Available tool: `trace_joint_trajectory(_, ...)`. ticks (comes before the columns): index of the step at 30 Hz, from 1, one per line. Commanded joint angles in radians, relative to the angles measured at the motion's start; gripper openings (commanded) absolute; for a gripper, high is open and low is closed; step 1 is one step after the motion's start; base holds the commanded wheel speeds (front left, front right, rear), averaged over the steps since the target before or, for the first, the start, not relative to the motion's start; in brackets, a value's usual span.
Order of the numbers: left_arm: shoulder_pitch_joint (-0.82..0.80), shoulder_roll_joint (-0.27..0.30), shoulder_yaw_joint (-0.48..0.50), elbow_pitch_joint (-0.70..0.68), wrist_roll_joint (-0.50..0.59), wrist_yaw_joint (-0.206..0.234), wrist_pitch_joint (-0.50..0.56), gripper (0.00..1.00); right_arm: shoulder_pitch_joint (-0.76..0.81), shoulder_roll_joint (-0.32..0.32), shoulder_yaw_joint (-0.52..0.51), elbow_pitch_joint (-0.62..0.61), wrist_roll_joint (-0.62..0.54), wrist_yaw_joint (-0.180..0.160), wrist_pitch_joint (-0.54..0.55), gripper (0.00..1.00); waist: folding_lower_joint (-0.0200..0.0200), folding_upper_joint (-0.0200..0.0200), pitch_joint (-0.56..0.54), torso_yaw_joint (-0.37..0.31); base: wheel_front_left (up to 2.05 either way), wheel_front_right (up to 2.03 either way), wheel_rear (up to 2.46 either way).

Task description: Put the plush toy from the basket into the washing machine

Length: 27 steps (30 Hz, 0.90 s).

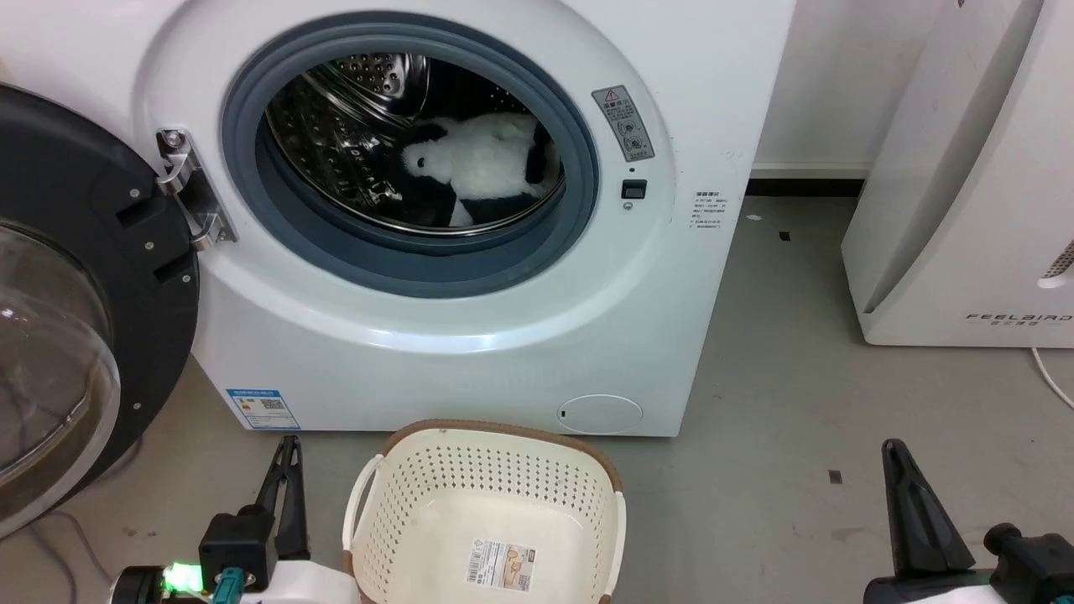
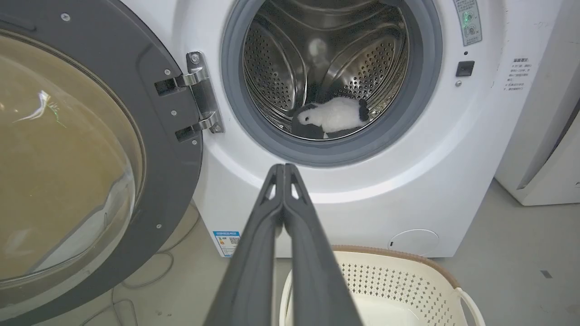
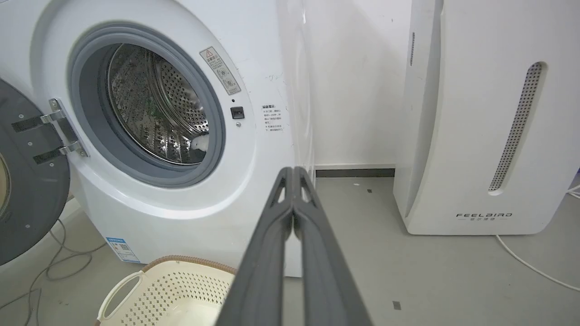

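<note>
Fluffy white-and-black plush toy lay inside the white front-loading washing machine, beyond the near cream perforated plastic basket; left gripper and right gripper each pressed together, empty.

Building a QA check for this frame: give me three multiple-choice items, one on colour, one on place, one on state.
1. Colour of the basket rim?
A brown
B blue
C black

2. Where is the toy?
A in the basket
B in the drum
C on the floor

3. State of the washer door?
A shut
B open
C taken off

Answers:
1 A: a brown band tops the cream wall.
2 B: it lies inside on the steel, and the basket holds nothing.
3 B: it stands swung wide, with the drum in plain sight.
</note>
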Motion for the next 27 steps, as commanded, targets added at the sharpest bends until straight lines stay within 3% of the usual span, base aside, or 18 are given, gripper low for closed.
trace_joint_trajectory(1, -0.003, -0.006, 0.005, -0.008, 0.005, -0.005, 0.006, 0.00, -0.016, 0.000, 0.003, 0.002, -0.005, 0.000, 0.006, 0.00, 0.0001, -0.0001, 0.000, -0.001, 0.00, 0.00, 0.00)
trace_joint_trajectory(27, -0.007, -0.024, 0.015, -0.037, 0.014, -0.032, 0.059, 0.00, -0.040, 0.000, 0.013, 0.005, -0.043, 0.000, 0.059, 0.00, 0.0001, -0.0001, -0.002, -0.008, 0.00, 0.00, 0.00)
